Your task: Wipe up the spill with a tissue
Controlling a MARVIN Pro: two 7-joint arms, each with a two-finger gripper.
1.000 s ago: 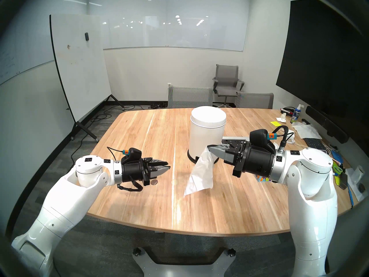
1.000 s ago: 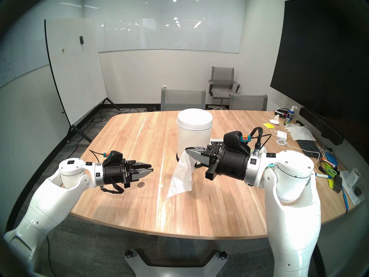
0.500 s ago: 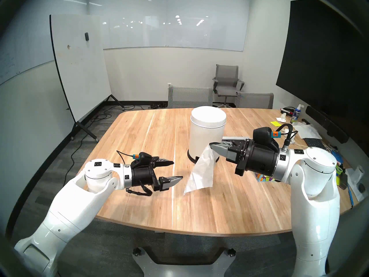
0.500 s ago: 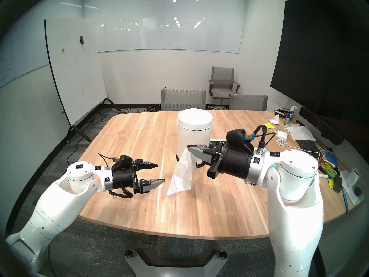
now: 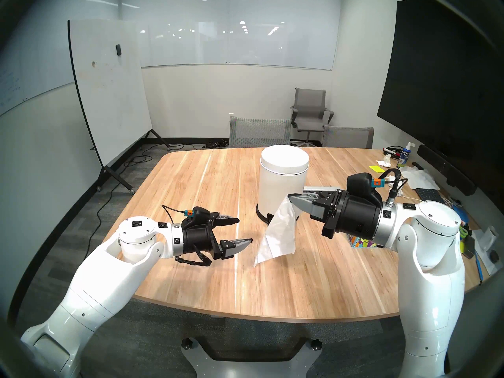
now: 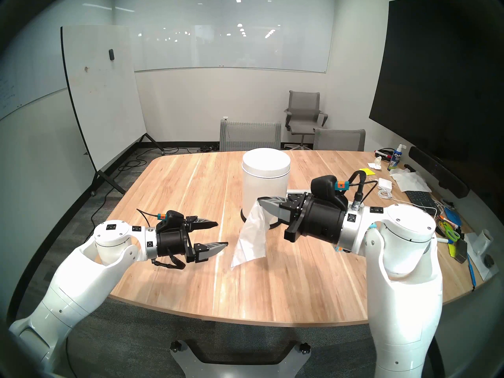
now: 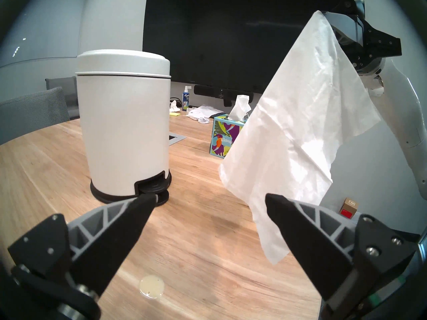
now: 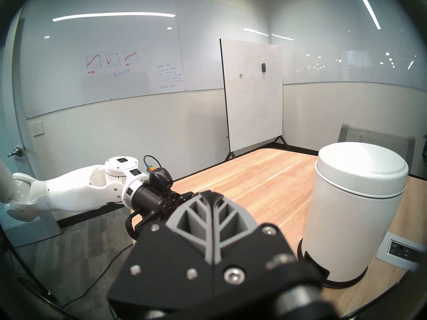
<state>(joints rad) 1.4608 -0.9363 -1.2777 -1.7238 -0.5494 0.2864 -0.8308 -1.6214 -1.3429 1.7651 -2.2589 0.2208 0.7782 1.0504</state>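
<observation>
White tissue (image 5: 278, 237) hangs pinched in the right gripper (image 5: 291, 200); left gripper (image 7: 209, 200) gapes wide; only its wrist view shows the spill (image 7: 151, 218).

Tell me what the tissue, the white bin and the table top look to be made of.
Tissue: thin soft paper, matte, slightly translucent, draping in creases from the right hand.
Bin: probably painted metal, satin white, smooth, with a black, likely plastic, base ring.
Table top: wood or wood-look laminate, light planks with visible grain, low sheen.
</observation>
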